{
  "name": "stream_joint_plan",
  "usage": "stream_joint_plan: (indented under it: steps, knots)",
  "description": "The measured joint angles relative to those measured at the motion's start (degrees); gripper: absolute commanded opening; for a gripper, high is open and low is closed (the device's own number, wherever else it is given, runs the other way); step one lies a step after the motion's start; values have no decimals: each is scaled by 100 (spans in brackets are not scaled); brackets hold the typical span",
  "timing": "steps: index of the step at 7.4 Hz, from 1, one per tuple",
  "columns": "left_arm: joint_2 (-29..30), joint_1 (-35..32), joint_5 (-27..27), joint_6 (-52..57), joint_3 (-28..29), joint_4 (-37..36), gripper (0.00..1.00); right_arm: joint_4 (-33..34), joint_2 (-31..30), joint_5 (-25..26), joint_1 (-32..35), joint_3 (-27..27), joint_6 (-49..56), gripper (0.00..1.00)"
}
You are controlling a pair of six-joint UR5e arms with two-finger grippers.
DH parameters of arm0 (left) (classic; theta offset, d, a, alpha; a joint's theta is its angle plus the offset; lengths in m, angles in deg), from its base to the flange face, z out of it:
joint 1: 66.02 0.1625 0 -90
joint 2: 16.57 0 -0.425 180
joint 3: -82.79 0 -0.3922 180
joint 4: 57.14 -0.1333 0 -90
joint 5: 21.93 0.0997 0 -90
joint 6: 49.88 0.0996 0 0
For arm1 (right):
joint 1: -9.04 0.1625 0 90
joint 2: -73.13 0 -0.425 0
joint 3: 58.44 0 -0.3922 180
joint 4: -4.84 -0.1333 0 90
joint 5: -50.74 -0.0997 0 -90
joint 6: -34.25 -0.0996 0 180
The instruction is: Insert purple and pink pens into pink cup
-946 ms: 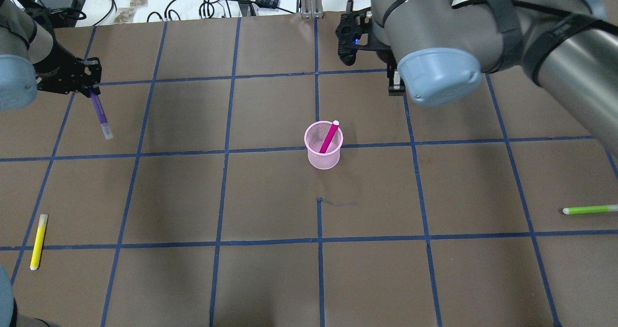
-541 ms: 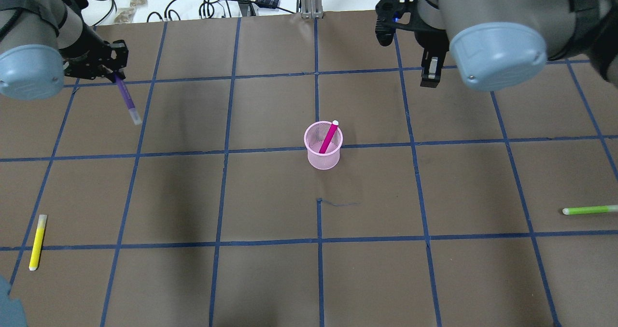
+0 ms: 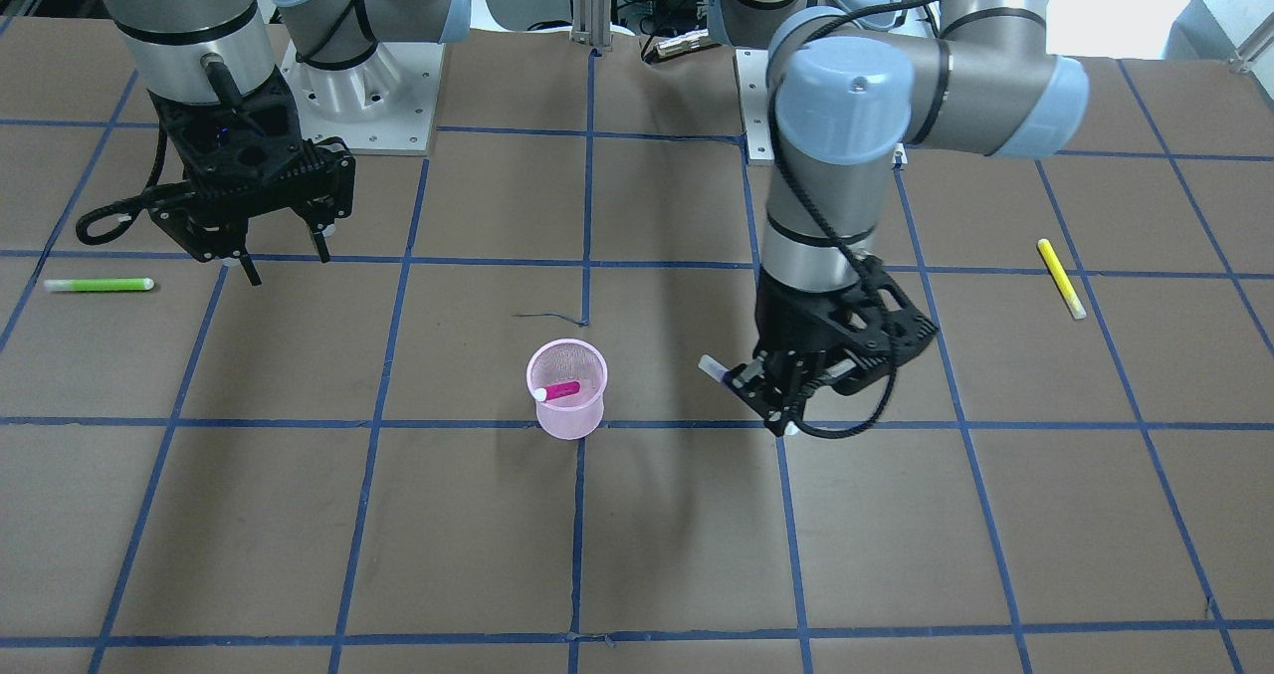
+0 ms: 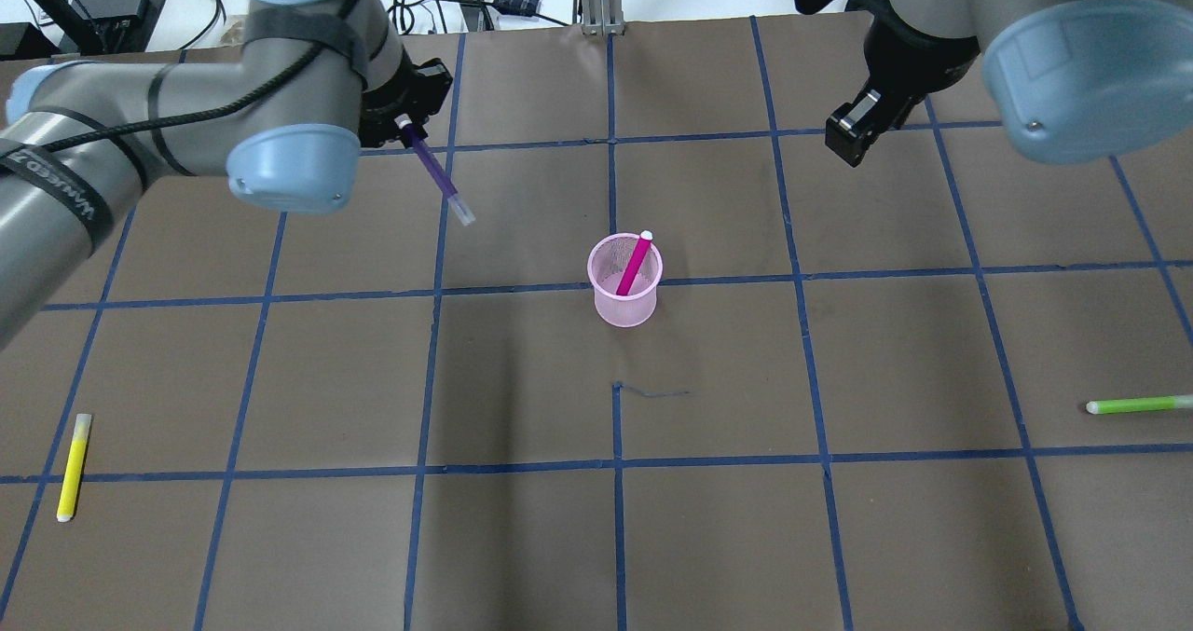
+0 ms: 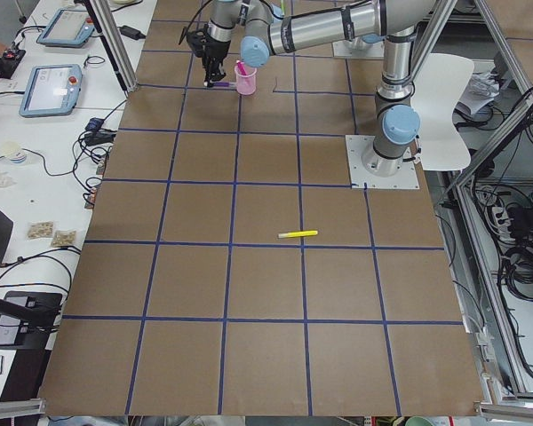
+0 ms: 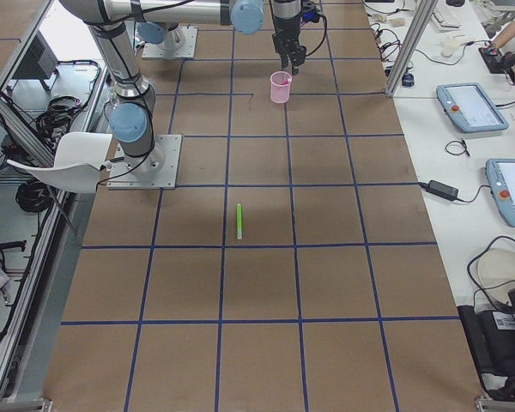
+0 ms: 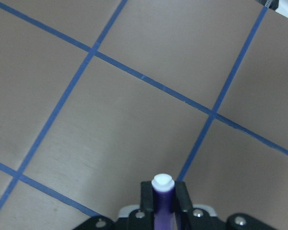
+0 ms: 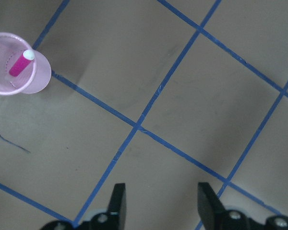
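The pink mesh cup (image 4: 624, 310) stands upright at the table's middle, also in the front view (image 3: 569, 417) and the right wrist view (image 8: 42, 76). The pink pen (image 4: 636, 265) leans inside it, white tip up. My left gripper (image 4: 407, 124) is shut on the purple pen (image 4: 436, 175) and holds it tilted above the table, left of and behind the cup. The pen also shows in the left wrist view (image 7: 162, 195). My right gripper (image 3: 286, 260) is open and empty, high over the far right of the table; its fingers (image 8: 117, 203) stand apart.
A yellow pen (image 4: 74, 468) lies at the near left of the table. A green pen (image 4: 1137, 405) lies at the right edge. The brown table cover carries a grid of blue tape lines. Cables lie beyond the far edge.
My left arm has swung right toward the cup with the purple pen in it. My right arm has moved right and back, away from the cup.
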Motion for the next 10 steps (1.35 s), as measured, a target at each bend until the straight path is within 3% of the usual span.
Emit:
stream_joint_plan:
  steps: [2, 3, 7, 10]
  knots:
    - [55, -608, 329, -731, -29, -118, 0, -180, -31, -474, 7, -54, -1457, 62]
    - [71, -822, 492, -975, -51, -127, 0, -210, -86, -649, 6, -44, -1915, 100]
    - [337, -1334, 863, -1708, -76, -318, 0, 65, -162, -646, -41, 86, -2431, 100]
    - [633, -1569, 1117, -1963, -98, -685, 0, 100, -163, -309, -44, 102, -2492, 100]
